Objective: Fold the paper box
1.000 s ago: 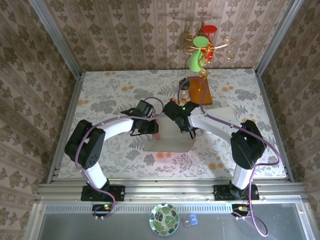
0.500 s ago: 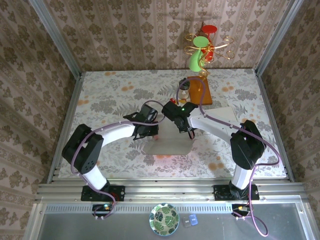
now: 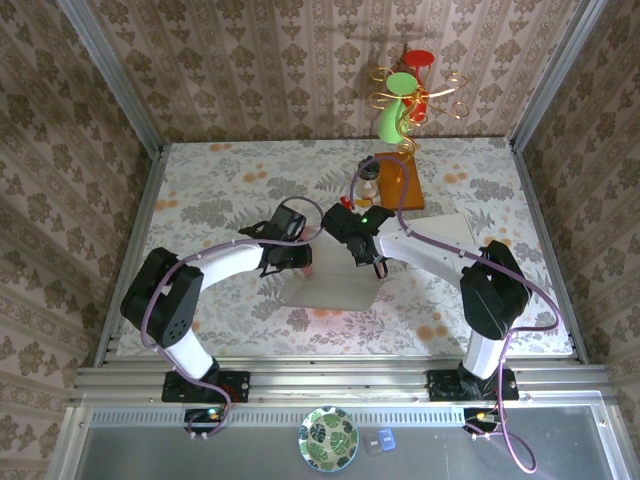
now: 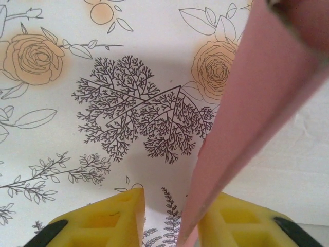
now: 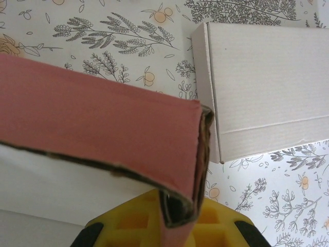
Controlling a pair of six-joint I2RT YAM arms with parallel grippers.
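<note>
left gripper (image 3: 303,263) (image 4: 169,208): hanging low over the flowered tablecloth (image 3: 210,190) left of centre, standing spread, with bare cloth showing between the left yellow finger (image 4: 110,218) and the pink flap (image 4: 257,103).
pink flap: standing tilted, running from between the yellow fingers to the upper right corner of the left wrist view, with its lower edge lying close against the right-hand finger; not gripped, and not possible to tell whether touching.
paper box (image 3: 335,285) (image 5: 103,118): lying at the middle of the table between the two grippers, turning its white face upward in the top view and showing a sliver of pink at its left edge by the left gripper.
right gripper (image 3: 372,262) (image 5: 177,218): pressing together on a folded pink corner of the paper box, pinching the doubled card edge between the yellow pads.
white-grey card (image 3: 450,228) (image 5: 267,77): lying flat on the cloth to the right of the paper box, near the pinched corner.
orange block (image 3: 398,182): standing behind the grippers, toward the back of the table.
</note>
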